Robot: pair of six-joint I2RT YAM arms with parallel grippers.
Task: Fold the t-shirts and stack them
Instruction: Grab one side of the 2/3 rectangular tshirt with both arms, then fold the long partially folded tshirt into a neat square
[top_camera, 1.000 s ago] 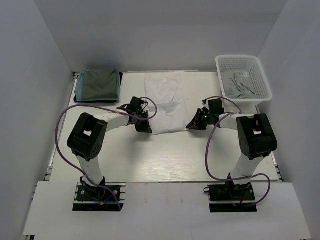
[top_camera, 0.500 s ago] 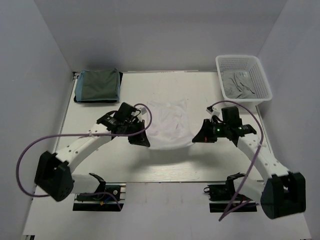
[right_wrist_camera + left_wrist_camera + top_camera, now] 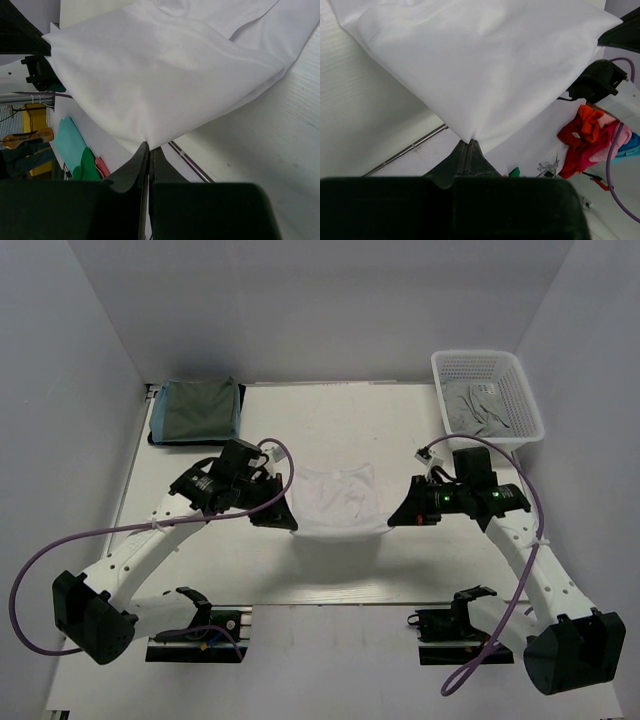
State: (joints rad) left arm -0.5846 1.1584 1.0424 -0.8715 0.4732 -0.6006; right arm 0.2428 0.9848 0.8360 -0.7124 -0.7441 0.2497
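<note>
A plain white t-shirt [image 3: 338, 502] hangs stretched between both arms above the middle of the table. My left gripper [image 3: 287, 524] is shut on its near left corner, and the wrist view shows the cloth [image 3: 485, 60] pinched at the fingertips [image 3: 468, 146]. My right gripper [image 3: 392, 519] is shut on the near right corner, the white cloth [image 3: 165, 85] fanning out from its tips [image 3: 149, 147]. A folded teal-green t-shirt [image 3: 198, 410] lies at the back left. Pale grey t-shirts [image 3: 480, 408] fill the basket.
The white lattice basket [image 3: 487, 364] stands at the back right corner. White walls close in the table on three sides. Purple cables loop from both arms. Beyond the table's near edge lie red [image 3: 585, 137] and green [image 3: 75, 150] cloths.
Both arms have pulled the white t-shirt toward the near edge and lifted it; its far part has drawn in, so less cloth lies on the table.
</note>
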